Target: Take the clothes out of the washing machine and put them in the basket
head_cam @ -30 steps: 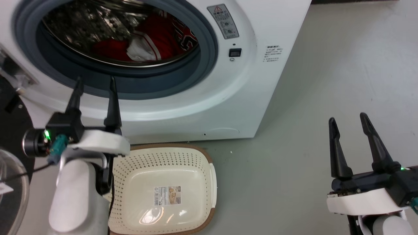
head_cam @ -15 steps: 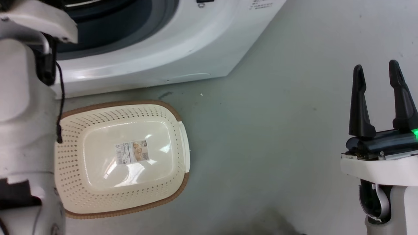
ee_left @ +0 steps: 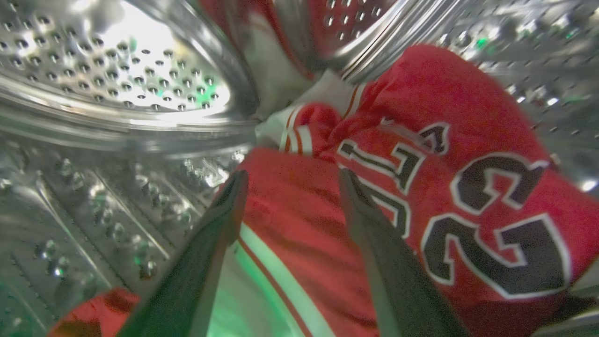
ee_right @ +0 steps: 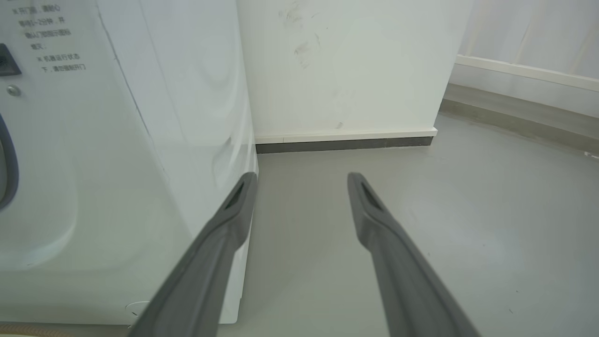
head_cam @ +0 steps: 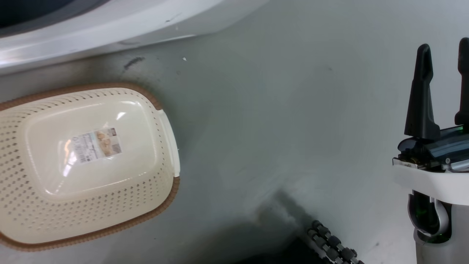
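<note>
The left claw [ee_left: 294, 174] is inside the washing machine's steel drum [ee_left: 117, 70], its two dark fingers spread fairly wide with nothing pinched between them. The tips sit right at the clothes [ee_left: 421, 154]. The finger at 7 o'clock lies along the edge where red cloth meets bare drum, and the one at 5 o'clock lies over the dark lettering. I cannot tell whether either tip actually presses into the fabric.

The clothes are one crumpled red heap on the drum wall. It stretches from about 7 o'clock to 1 o'clock in the left wrist view, with a white striped band [ee_left: 276, 267] running between the fingers down toward 6 o'clock. White lining shows near 12 o'clock. The big dark numerals edged in white sit at 4 o'clock, lying tilted rather than upright.

The right claw [head_cam: 443, 47] hangs at 3 o'clock in the head view, fingers pointing up toward 12. They stand about as wide apart as the left pair, empty, touching nothing, above the grey floor [head_cam: 274, 110]. In its own wrist view the washing machine [ee_right: 140, 164] stands at 9 o'clock, just beside the left finger.

The basket [head_cam: 157, 154] sits on the floor at 9 o'clock in the head view, near the machine's white front [head_cam: 110, 25]. Its long axis runs roughly 9 to 3, and the paper label [head_cam: 96, 145] shows on its bottom.
</note>
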